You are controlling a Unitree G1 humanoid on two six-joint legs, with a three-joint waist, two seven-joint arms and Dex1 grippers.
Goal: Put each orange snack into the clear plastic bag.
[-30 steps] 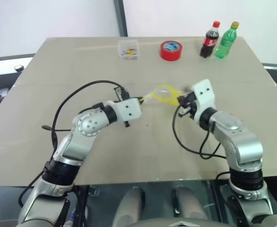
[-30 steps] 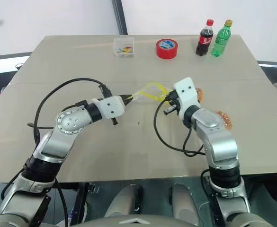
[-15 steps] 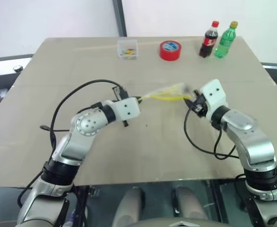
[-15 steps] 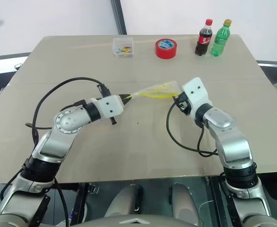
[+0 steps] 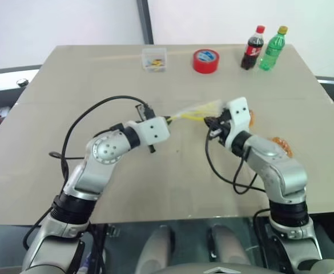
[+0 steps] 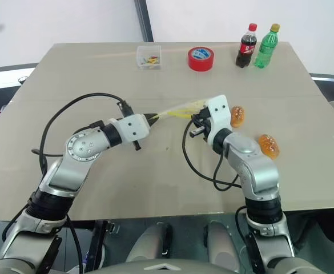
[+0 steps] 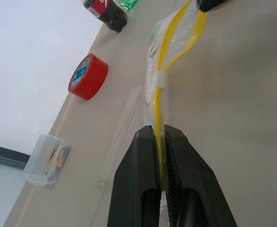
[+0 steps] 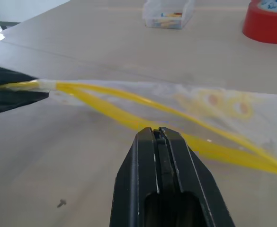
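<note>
Bag: the clear plastic bag (image 6: 181,108) hangs stretched over the middle of the desk (image 6: 155,171), between my two grippers.
Left gripper (image 7: 160,142): my fingers pinch the bag's yellow seal strip (image 7: 161,101) at one end.
Right gripper (image 8: 158,137): my fingers are pressed together, tips at the yellow strip's other part; whether they hold it I cannot tell.
Orange snacks: one (image 6: 237,115) lies just beside my right gripper, the other (image 6: 269,145) nearer the desk's right edge.
Far edge: small clear box (image 6: 148,57), red tape roll (image 6: 201,59), two bottles (image 6: 257,45).
</note>
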